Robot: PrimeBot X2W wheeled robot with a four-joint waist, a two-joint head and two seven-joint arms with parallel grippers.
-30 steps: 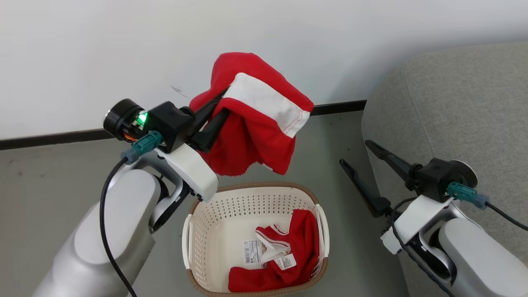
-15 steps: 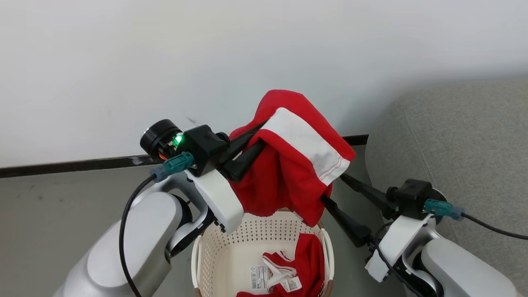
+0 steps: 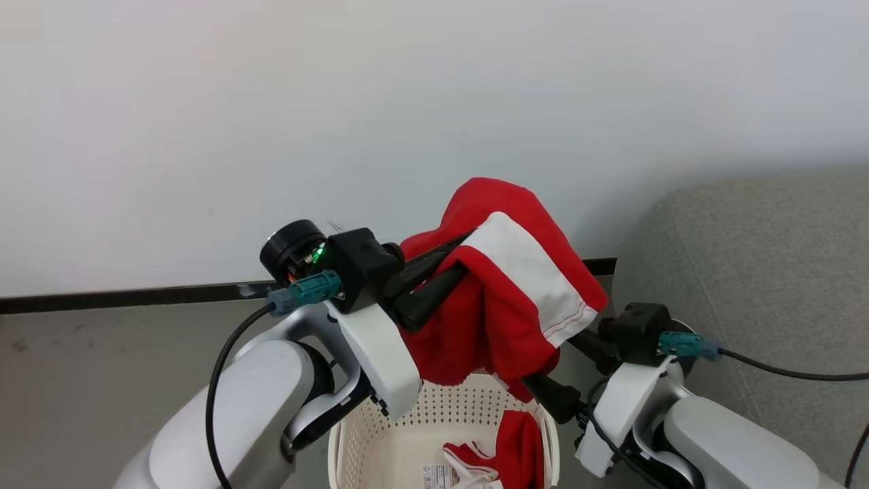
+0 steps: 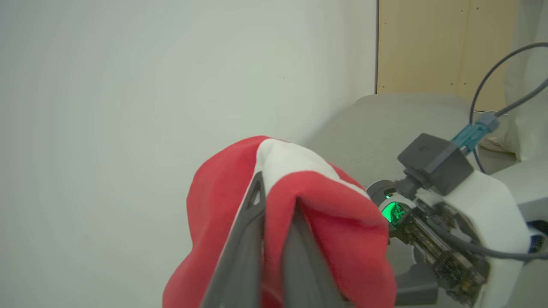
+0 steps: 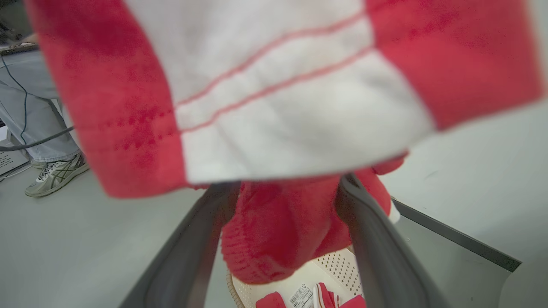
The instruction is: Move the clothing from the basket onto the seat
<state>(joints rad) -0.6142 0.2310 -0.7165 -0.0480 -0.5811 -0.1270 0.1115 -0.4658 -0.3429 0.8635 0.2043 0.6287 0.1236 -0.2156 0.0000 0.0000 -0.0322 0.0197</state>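
Bright, soft, even light leaves only a faint shadow on the plain white wall (image 3: 204, 102). In the right wrist view the soft red garment with a broad white stripe (image 5: 278, 85) sits close to the lens, blurred.
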